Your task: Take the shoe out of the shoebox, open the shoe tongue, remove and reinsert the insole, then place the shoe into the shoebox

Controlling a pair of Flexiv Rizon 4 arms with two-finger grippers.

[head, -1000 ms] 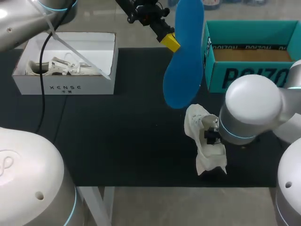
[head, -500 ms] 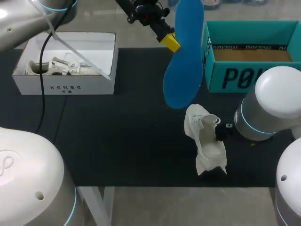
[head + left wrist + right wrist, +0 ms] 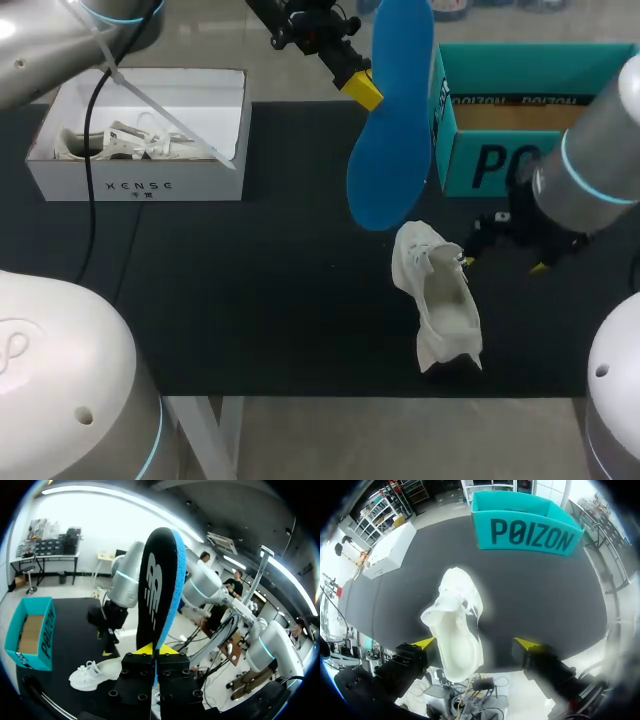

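A black mat (image 3: 250, 300) is covering the table across the middle of the frame. A white cardboard shoebox (image 3: 140, 185) is sitting open at the upper left, with white laced contents inside that are hard to make out. A teal cardboard shoebox (image 3: 500, 165) is standing open at the upper right. The white lace-up sneaker (image 3: 440, 315) is lying on the mat right of centre and low in the frame, with its opening facing up. At top centre the left gripper (image 3: 360, 90) is hanging with its fingers pinching the blue foam insole (image 3: 390, 150) from both sides. The insole is dangling above the sneaker, apart from it.

Over the last second the right arm has been pulling back from the sneaker's opening toward the right edge. The right gripper (image 3: 504, 262) is now hovering just right of the shoe, fingers spread wide and holding nothing. The sneaker and insole are staying where they were.

The sneaker is resting close to the mat's lower edge. A broad stretch of mat is running between it and the white cardboard shoebox. The teal cardboard shoebox is standing just behind the right gripper.
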